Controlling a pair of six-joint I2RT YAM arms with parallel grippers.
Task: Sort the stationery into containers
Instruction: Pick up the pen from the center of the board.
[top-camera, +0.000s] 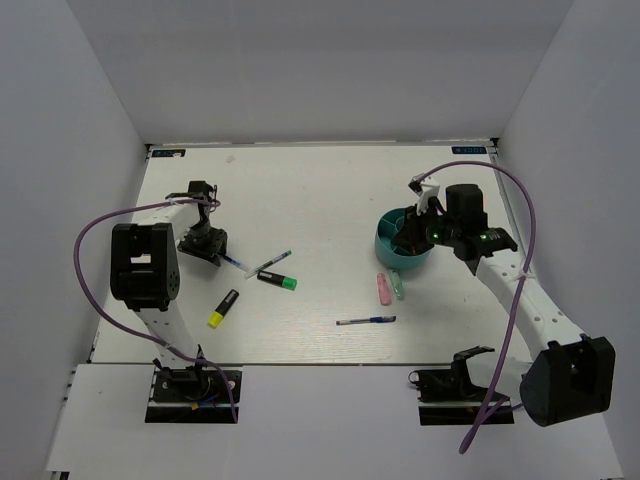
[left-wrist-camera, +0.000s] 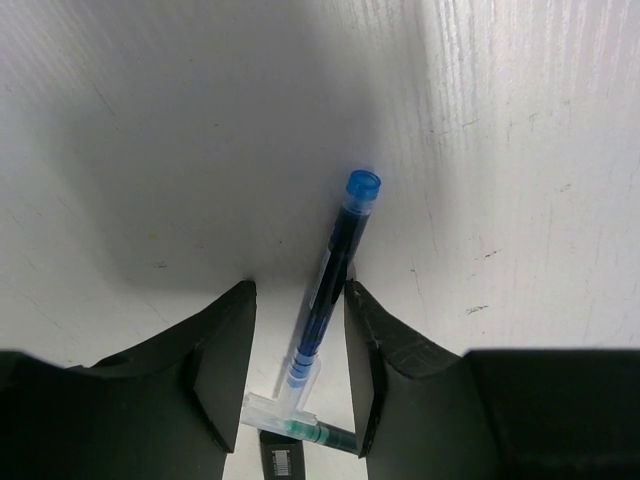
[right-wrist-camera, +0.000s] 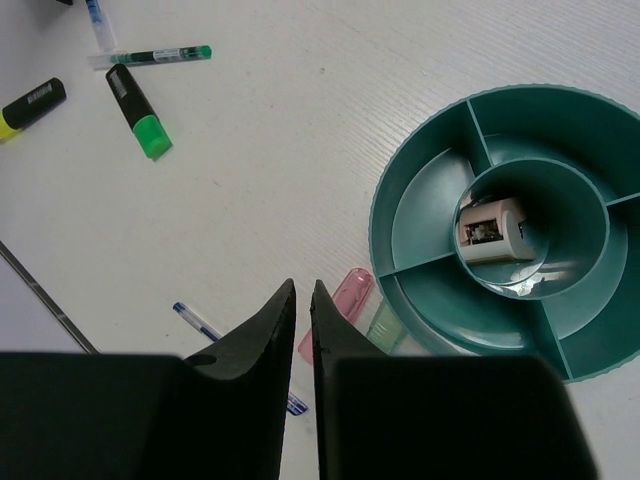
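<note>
Teal organiser (right-wrist-camera: 425, 215) holds one white item (right-wrist-camera: 492, 228) in its tube; highlighters (right-wrist-camera: 140, 110), markers (right-wrist-camera: 345, 300) and pens (top-camera: 365, 321) lie unsorted. My left gripper (left-wrist-camera: 298, 330), jaws apart, straddles a blue pen (left-wrist-camera: 335, 265); right gripper (right-wrist-camera: 303, 290) jaws together, empty.

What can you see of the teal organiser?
The teal organiser is round plastic, upright on the white table, right of centre. A central tube is ringed by divided compartments. The tube holds a small white-pink pencil sharpener; the visible compartments look empty. A pink marker and pale green marker lie beside its rim.
</note>
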